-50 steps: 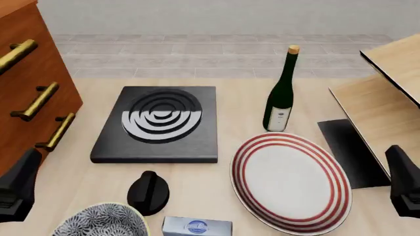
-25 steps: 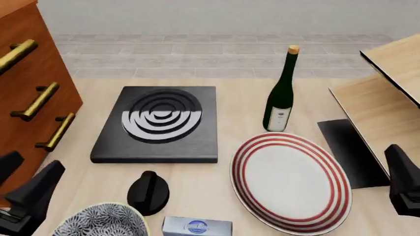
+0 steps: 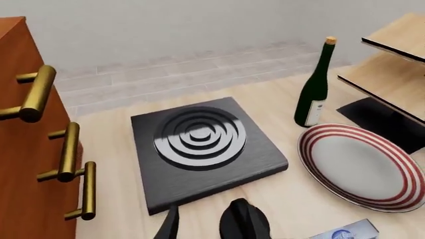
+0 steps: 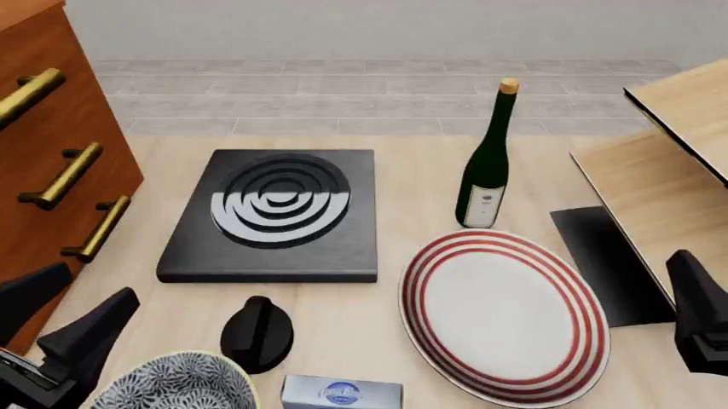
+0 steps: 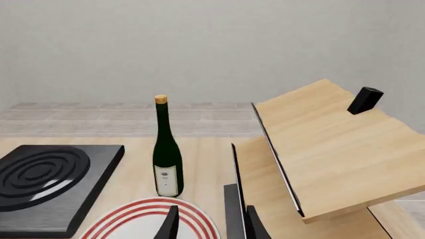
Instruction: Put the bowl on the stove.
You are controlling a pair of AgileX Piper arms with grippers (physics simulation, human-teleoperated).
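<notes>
Bowl [image 4: 170, 383] sits at the near edge of the desk [image 4: 376, 341], partly cut off by the frame, well apart from the stove [image 4: 273, 213], which lies flat farther back w/ its burner bare, so the task is prob. just starting. Left pincer [image 4: 57, 319] hangs just beside the bowl's left rim, fingers spread wide w/ nothing between them; looks like it's lining up to straddle the rim, though the bowl doesn't show in the left wrist view, so alignment can't be confirmed. Knob [image 4: 257, 334] stands betw. bowl and stove, touching neither as far as I can tell; prob. something to lift over. Right pincer [image 4: 700, 319] is parked at the far right near the wooden shelf [image 4: 671, 187]; its fingertips in the right wrist view show a gap and hold nothing, so released. Plate [image 4: 504, 315], bottle [image 4: 487, 162] and small box [image 4: 341, 394] are out of the way. Vs. 0.5 s ago: left pincer has shifted right and lower toward the bowl, w/ a wider opening; a full sec ago it was a closed-looking block at the left edge. Right arm, bowl, everything else unchanged.
</notes>
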